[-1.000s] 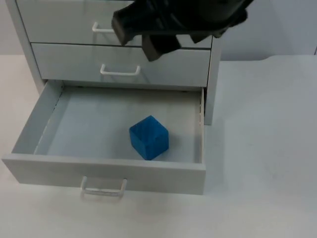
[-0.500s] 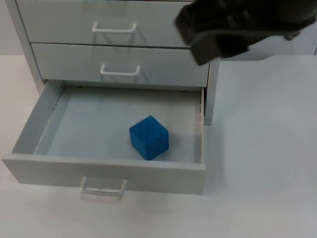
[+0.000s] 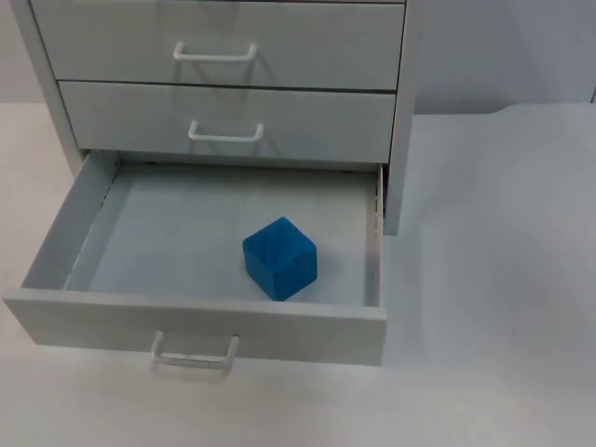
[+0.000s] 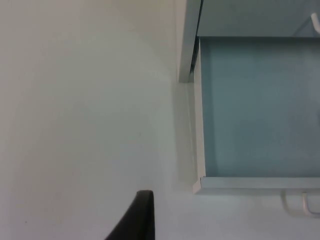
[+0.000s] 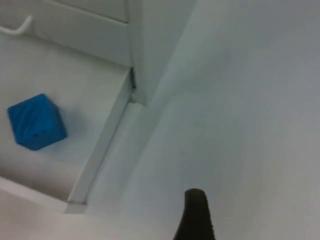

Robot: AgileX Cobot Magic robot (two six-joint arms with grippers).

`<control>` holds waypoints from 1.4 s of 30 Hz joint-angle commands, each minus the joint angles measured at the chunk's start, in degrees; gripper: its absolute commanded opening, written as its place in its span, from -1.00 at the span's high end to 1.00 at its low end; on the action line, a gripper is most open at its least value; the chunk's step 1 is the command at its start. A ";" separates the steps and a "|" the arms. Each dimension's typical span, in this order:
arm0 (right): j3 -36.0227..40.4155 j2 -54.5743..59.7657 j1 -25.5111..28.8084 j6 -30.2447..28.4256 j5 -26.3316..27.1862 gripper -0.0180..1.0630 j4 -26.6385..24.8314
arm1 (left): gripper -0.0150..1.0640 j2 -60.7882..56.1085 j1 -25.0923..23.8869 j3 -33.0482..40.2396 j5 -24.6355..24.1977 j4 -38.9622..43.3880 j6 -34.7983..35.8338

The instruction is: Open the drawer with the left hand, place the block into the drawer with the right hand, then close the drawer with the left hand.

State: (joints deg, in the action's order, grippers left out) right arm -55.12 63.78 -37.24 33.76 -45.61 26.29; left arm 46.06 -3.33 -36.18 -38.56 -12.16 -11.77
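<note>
One block point(image 3: 279, 258), arm now gone.

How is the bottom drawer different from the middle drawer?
The bottom drawer is pulled out; the middle drawer is shut. The bottom drawer holds a blue block; the middle drawer's inside is hidden. Both are light grey with a white handle on the front.

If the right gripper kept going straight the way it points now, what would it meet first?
Most likely the bare white table top, beside the open grey drawer; the blue cube block lies off to one side. Depth is unclear.
</note>
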 commanded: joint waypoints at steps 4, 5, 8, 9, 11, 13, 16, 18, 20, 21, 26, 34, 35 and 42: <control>0.96 -4.09 4.64 -9.41 0.79 -0.12 -3.39 | -0.98 -0.39 0.39 -0.07 -0.16 -0.27 0.05; 0.96 -4.09 4.64 -9.41 0.79 -0.12 -3.39 | -0.98 -0.39 0.39 -0.07 -0.16 -0.27 0.05; 0.96 -3.99 6.76 -15.38 1.15 -0.12 -7.49 | -0.98 -0.39 0.39 -0.07 -0.16 -0.49 -0.05; 0.96 -3.99 6.76 -15.38 1.15 -0.12 -7.49 | -0.98 -0.39 0.39 -0.07 -0.16 -0.49 -0.05; 0.96 -4.10 8.46 -18.68 1.15 -0.12 -9.85 | -0.98 -0.39 0.39 -0.07 -0.16 -1.08 -0.32; 0.96 -4.10 11.36 -22.78 0.93 -0.12 -13.91 | -0.98 -0.39 0.39 -0.07 -0.16 -2.82 -2.50; 0.96 -4.10 16.09 -27.38 1.08 -0.12 -17.94 | -0.98 -0.39 0.39 -0.07 -0.34 -5.37 -5.04; 0.96 -4.10 21.30 -31.43 2.46 -0.12 -23.79 | -0.98 -0.39 0.39 -0.07 -0.48 -7.66 -8.36; 0.96 -4.10 25.80 -34.77 2.72 -0.12 -28.24 | -0.98 -0.39 0.39 -0.07 -0.73 -9.58 -10.21; 0.96 -4.00 28.21 -35.28 2.20 -0.12 -29.39 | -0.98 -0.39 0.39 -0.07 -0.83 -9.81 -10.85; 0.96 -4.00 34.94 -36.15 -0.38 -0.12 -31.34 | -0.98 -0.39 0.39 -0.07 -1.17 -10.94 -12.19; 0.96 -4.00 41.42 -36.98 -3.18 -0.12 -32.49 | -0.96 -0.39 0.39 -0.07 -1.51 -12.79 -14.09; 0.96 -4.00 41.42 -36.98 -3.18 -0.12 -32.49 | -0.96 -0.39 0.39 -0.07 -1.51 -12.79 -14.09; 1.65 -4.00 41.42 -36.98 -5.46 -0.12 -32.37 | -0.24 -0.39 0.39 -0.07 -1.41 -13.77 -14.09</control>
State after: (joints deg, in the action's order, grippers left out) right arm -53.99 60.07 3.82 -2.78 -50.36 -5.99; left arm 46.06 -3.33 -36.18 -39.94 -24.96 -25.69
